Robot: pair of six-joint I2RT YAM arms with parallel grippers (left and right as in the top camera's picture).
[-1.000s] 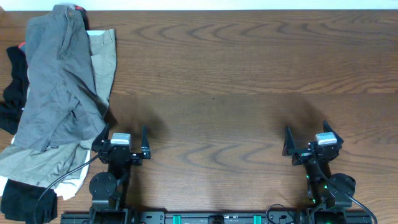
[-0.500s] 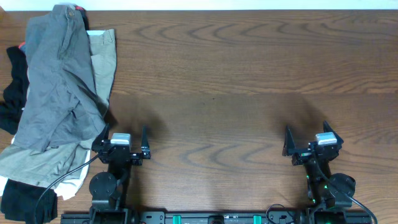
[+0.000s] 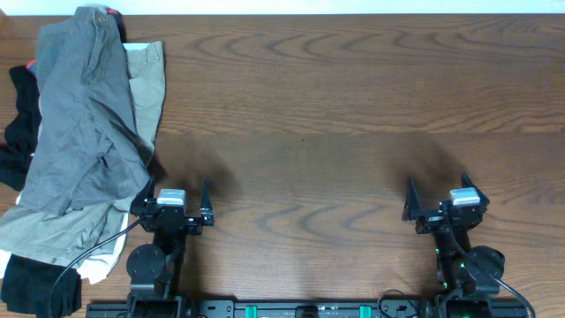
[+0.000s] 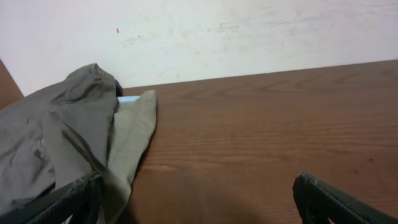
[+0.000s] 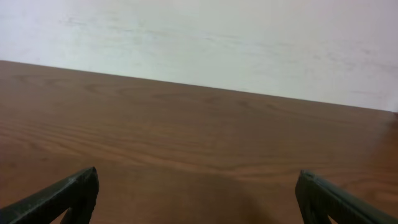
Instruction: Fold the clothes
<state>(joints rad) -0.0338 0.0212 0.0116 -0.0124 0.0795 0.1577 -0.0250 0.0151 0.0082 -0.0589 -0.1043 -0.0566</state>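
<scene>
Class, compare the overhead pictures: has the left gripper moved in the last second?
No. The left gripper stays put, open, just right of the grey shorts on the table.

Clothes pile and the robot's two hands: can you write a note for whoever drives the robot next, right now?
Left gripper: open, empty, right beside the crumpled heap of clothes.
Right gripper: open, empty, over the bare brown wooden table.
The heap lies at the table's left end: dark grey cotton shorts on top of khaki-beige shorts, black pieces at its outer edge.
Done: nothing folded yet.
Left to do: pull out each garment, spread it flat, fold it.
</scene>
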